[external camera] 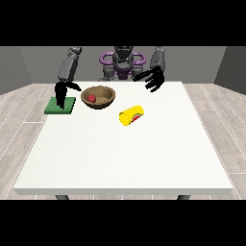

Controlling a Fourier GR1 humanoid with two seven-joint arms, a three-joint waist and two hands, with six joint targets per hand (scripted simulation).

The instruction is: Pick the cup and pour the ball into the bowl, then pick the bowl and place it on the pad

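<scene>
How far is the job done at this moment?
Done: the red ball lies inside the brown wooden bowl, and the yellow cup lies on its side on the white table. In hand: nothing; the hand at the view's left hangs over the green square pad, and the hand at the view's right is open in the air. Left: placing the bowl on the pad.

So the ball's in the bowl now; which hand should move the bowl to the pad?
Probably the robot's right hand, at the view's left: it hangs over the pad, beside the bowl. The other hand is raised farther off, past the tipped cup.
</scene>
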